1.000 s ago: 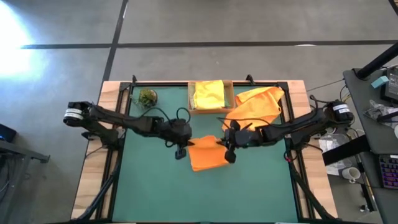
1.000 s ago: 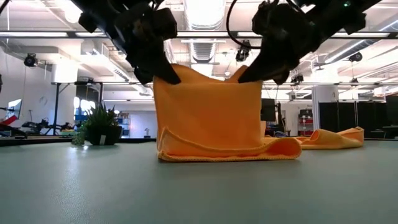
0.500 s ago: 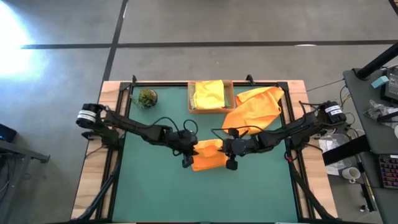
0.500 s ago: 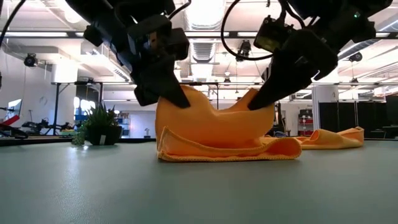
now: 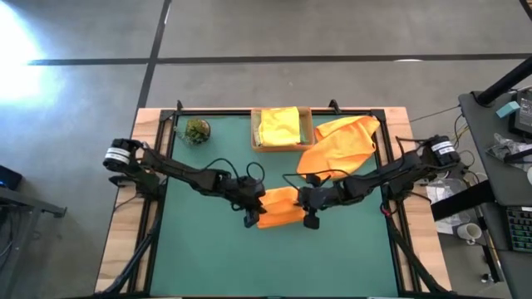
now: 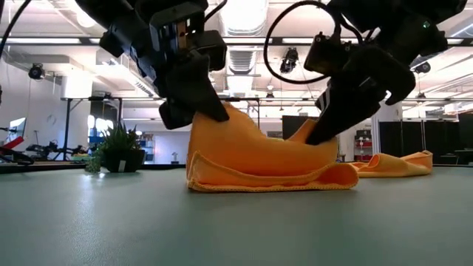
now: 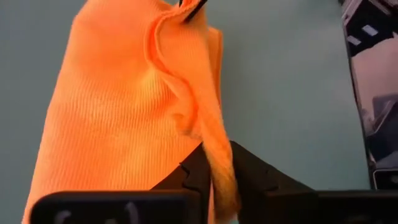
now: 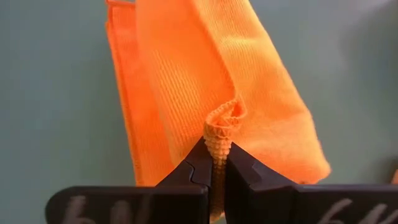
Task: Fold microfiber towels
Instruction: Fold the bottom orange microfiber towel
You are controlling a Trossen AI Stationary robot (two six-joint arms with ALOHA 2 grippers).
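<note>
An orange microfiber towel (image 5: 278, 208) lies mid-table on the green mat, its lower layers flat and its upper part raised (image 6: 259, 151). My left gripper (image 5: 249, 218) is shut on the towel's left upper corner and my right gripper (image 5: 309, 220) on its right upper corner, both low over the mat. The two grippers also show in the low view, the left (image 6: 214, 114) and the right (image 6: 319, 137). A second orange towel (image 5: 342, 143) lies crumpled at the far right. A yellow towel (image 5: 280, 126) lies in the cardboard tray (image 5: 309, 124). My left gripper pinches a bunched fold of the towel's raised edge (image 7: 210, 140) at its left corner between its two fingers, coming slanting down from the left. The cloth runs slack from there to the layers on the mat. My right gripper pinches the gathered hemmed edge (image 8: 221, 132) at the towel's right corner between its two fingers, coming slanting down from the right. The cloth drapes slack from the fingers onto the folded layers lying on the mat (image 6: 325, 177).
A small potted plant (image 5: 197, 130) stands at the far left of the mat. The cardboard tray is at the far middle, the second orange towel beside it. Bare green mat (image 5: 274, 257) lies toward the near edge.
Both grippers have gone down and toward the table's near edge, still shut on the towel's upper corners. The raised part of the towel has come down from upright and taut to low and sagging over the layers on the mat, which have stayed in place.
</note>
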